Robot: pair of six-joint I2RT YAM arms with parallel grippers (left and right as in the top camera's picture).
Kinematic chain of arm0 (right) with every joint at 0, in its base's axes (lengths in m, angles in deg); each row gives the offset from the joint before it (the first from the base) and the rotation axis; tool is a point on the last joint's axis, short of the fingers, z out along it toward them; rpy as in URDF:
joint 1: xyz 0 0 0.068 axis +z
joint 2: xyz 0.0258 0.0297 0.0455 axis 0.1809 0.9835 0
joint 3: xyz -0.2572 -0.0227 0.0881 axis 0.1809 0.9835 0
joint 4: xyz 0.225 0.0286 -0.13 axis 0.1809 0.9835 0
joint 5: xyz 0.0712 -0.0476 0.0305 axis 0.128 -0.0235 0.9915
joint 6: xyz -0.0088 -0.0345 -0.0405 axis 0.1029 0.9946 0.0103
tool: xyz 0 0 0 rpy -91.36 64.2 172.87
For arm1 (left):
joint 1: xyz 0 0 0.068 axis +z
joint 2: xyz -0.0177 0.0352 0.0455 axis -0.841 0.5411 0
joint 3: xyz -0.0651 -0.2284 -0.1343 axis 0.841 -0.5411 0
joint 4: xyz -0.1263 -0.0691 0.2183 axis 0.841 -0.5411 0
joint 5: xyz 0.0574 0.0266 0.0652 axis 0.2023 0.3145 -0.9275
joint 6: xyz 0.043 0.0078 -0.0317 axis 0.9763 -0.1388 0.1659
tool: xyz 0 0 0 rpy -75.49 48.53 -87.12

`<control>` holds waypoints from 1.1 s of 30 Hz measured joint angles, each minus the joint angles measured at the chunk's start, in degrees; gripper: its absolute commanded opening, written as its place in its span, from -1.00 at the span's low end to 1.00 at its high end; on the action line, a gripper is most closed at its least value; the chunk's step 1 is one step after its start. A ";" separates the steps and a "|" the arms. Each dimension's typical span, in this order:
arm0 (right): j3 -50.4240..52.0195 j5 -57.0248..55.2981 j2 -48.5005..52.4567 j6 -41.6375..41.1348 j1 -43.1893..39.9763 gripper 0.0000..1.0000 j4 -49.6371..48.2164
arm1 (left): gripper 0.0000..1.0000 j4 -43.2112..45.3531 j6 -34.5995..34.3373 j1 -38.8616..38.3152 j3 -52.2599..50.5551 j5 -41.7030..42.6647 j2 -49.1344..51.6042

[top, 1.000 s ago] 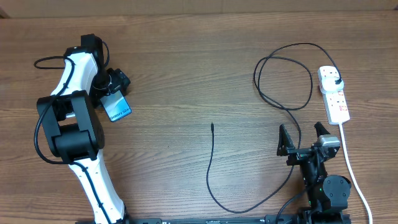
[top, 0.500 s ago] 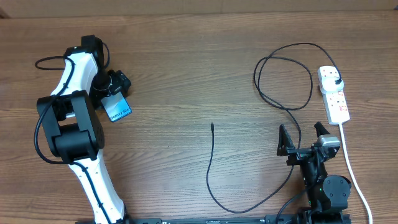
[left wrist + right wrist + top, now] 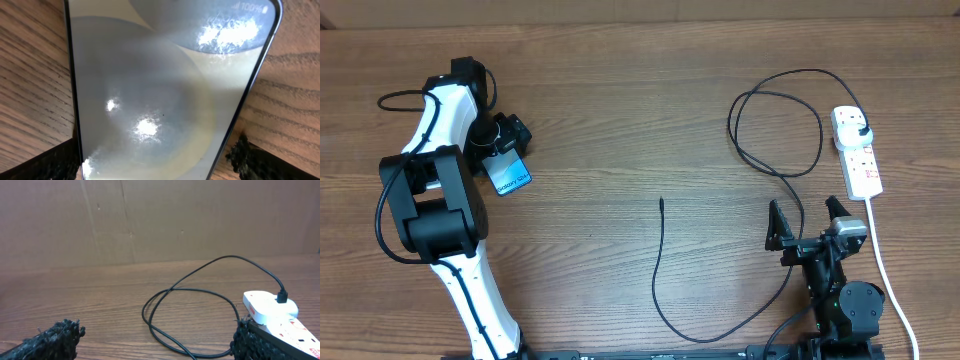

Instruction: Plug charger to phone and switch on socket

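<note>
Right at the near edge, toward the right corner, the right gripper [image 3: 808,222] sits with its jaws spread wide, holding nothing. Just left of it the charger cable [image 3: 662,225] curls across the desk [image 3: 620,120], its connector tip [image 3: 662,201] lying loose around mid-desk, touching nothing. Over by the left edge, the left gripper [image 3: 503,148] has its jaws open around the phone [image 3: 510,177], one finger at each long side, lit screen facing up. Further back by the right edge, the cable loops round and its black plug [image 3: 861,130] sits in the far end of the white power strip [image 3: 865,170].
</note>
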 measured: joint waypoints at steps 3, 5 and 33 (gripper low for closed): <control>0.00 -0.02 0.00 0.02 0.00 1.00 -0.02 | 1.00 -0.02 0.48 0.00 0.00 -0.02 0.00; 0.00 -0.02 0.00 0.00 0.00 1.00 -0.02 | 1.00 -0.04 0.85 0.00 0.00 -0.02 0.00; 0.00 0.00 0.00 0.00 0.00 1.00 0.00 | 0.82 -0.11 1.31 0.00 0.00 -0.15 0.00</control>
